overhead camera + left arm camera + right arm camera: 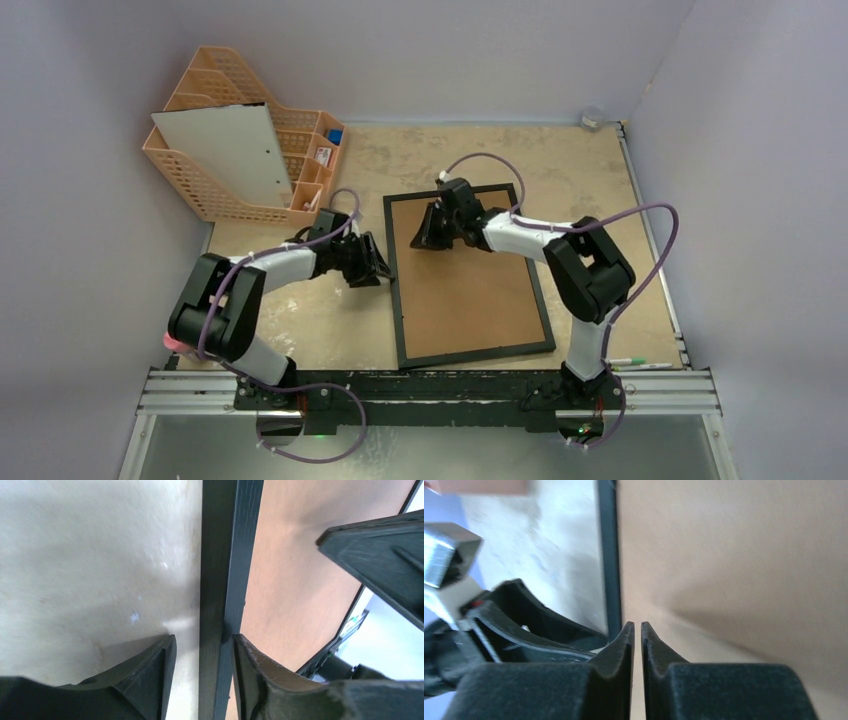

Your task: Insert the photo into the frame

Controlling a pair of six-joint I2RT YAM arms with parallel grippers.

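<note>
— Where's the frame [470,295]?

— Flat on the table [450,150], between the two arms, brown back turned up with the thin black edge round it.

— And the photo?

— I cannot tell; no view shows it.

— What about the left gripper [378,268]?

— It sits at the frame's left edge. From the left wrist view its jaws are spread, one on each side of the black edge. The outer finger [162,655] is over the table and clear of the edge. The inner finger [245,655] is over the brown back, close against the edge.

— The right gripper [425,235]?

— Low over the brown back near the frame's far left corner. Its jaws are almost pressed together, with just a thin slit between the tips and nothing in it.

— Anything else on the table?

— An orange basket [215,190] at the far left, with a white board [235,155] leaning in it.
</note>
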